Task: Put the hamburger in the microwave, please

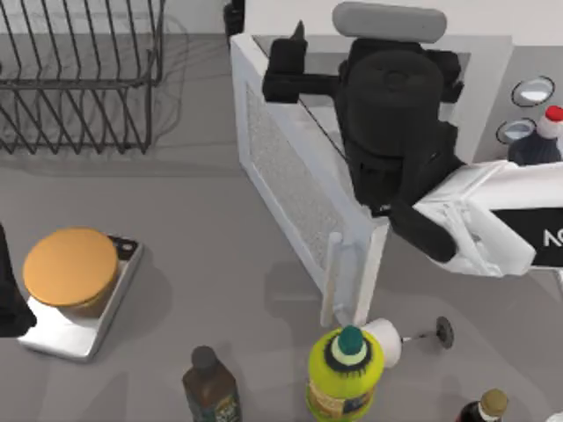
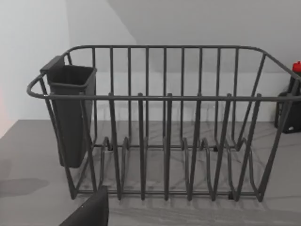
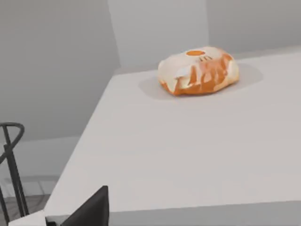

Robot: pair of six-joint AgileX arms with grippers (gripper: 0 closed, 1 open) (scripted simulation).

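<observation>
Meanwhile, the hamburger (image 1: 69,267) is seen on a silver tray (image 1: 62,338) just beside the left gripper (image 1: 10,303), while the right gripper (image 1: 290,75) is held well apart over the microwave (image 1: 299,189); finger openings cannot be told.

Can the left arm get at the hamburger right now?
Probably yes: the hamburger sits uncovered on the silver tray near the table's left edge, right beside the left arm, with nothing over it.
</observation>
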